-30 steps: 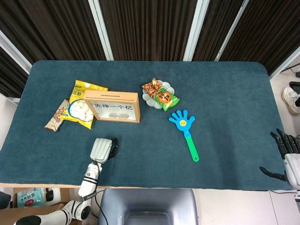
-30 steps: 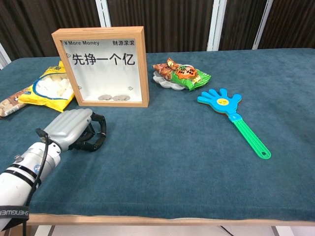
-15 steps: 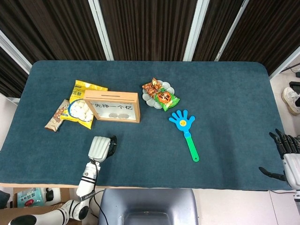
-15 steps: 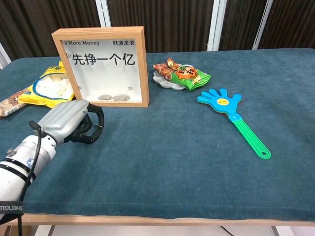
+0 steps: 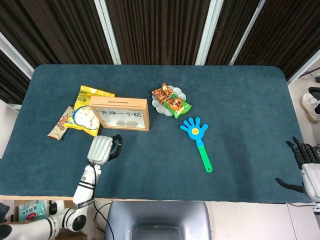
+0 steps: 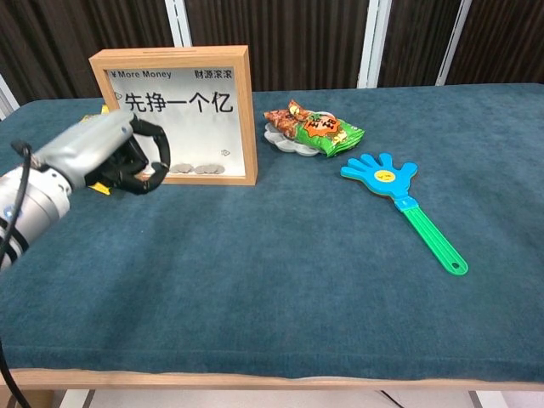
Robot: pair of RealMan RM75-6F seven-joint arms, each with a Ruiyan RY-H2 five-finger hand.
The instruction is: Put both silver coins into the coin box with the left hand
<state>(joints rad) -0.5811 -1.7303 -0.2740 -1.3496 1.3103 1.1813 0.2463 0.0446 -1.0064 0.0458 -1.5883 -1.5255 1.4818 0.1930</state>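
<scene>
The wooden coin box [image 5: 120, 114] [image 6: 174, 115] stands upright left of the table's middle, with a glass front and printed characters. Silver coins [image 6: 197, 169] lie inside it along the bottom. My left hand [image 5: 102, 148] [image 6: 119, 157] hovers above the cloth just in front of the box's lower left corner. Its fingers are curled in toward the thumb, and whether a coin sits between them is hidden. No loose coin shows on the cloth. My right hand [image 5: 305, 167] hovers over the table's front right corner, fingers apart and empty.
A yellow snack bag [image 5: 89, 111] and a brown bar [image 5: 61, 123] lie left of the box. A small plate [image 5: 156, 104] [image 6: 280, 140] with snack packets sits right of it. A blue hand-shaped clapper [image 5: 199, 140] [image 6: 399, 191] lies further right.
My left hand has risen off the cloth and moved away from the front edge toward the box's lower left corner, fingers still curled. The right hand has stayed put.
</scene>
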